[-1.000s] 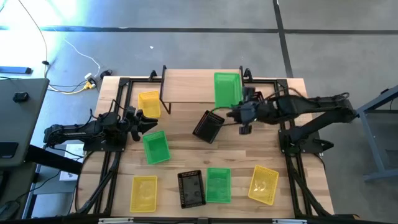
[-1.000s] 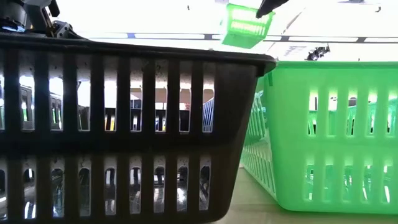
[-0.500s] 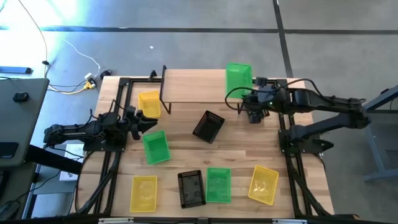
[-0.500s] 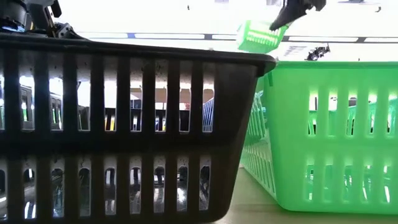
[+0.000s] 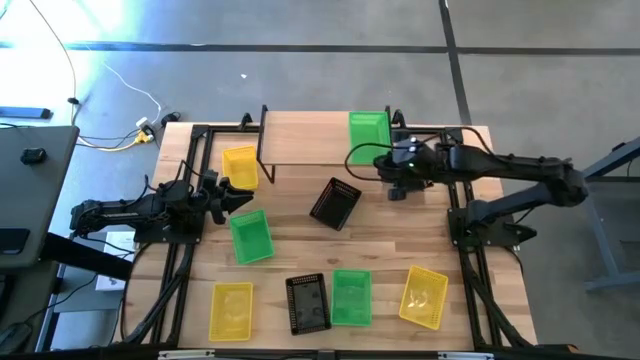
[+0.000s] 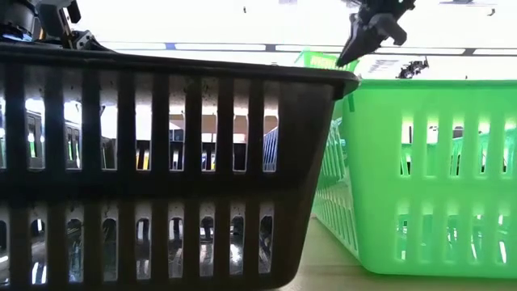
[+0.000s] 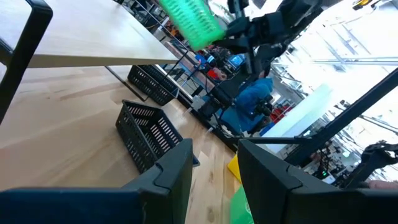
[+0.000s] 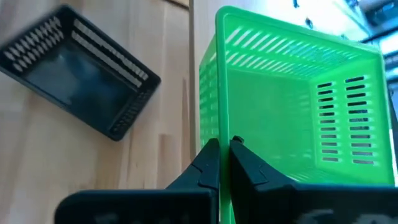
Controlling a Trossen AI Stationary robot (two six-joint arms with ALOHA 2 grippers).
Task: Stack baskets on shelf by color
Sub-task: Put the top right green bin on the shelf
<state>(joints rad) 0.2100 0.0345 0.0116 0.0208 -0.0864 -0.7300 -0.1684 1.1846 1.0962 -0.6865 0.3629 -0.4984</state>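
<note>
My right gripper (image 5: 381,166) is shut on a green basket (image 5: 368,135) at the right end of the shelf (image 5: 310,140), a light wood plank on black legs. The basket also shows in the left wrist view (image 7: 189,22), tilted over the plank. My left gripper (image 5: 235,195) is open and empty at the table's left, between a yellow basket (image 5: 240,167) and a green basket (image 5: 250,237). A black basket (image 5: 335,203) lies tilted on the table in front of the shelf. My right gripper pinches the green basket's rim (image 8: 206,127) near a corner, on its near side, between its two fingers. The fingers come from the table's near right, slanting down. The basket is tilted with its open top toward the gripper. Whether its bottom touches the plank I cannot tell.
Along the near edge lie a yellow basket (image 5: 231,311), a black basket (image 5: 307,302), a green basket (image 5: 351,297) and a yellow basket (image 5: 425,296). Another black basket (image 7: 152,84) shows under the shelf. In the low view a black basket (image 6: 161,162) and a green basket (image 6: 420,170) fill the foreground.
My right gripper has carried the green basket toward the table's far right, then back left and down at the shelf's right end. The basket stays in its hold and now sits lower than before.
</note>
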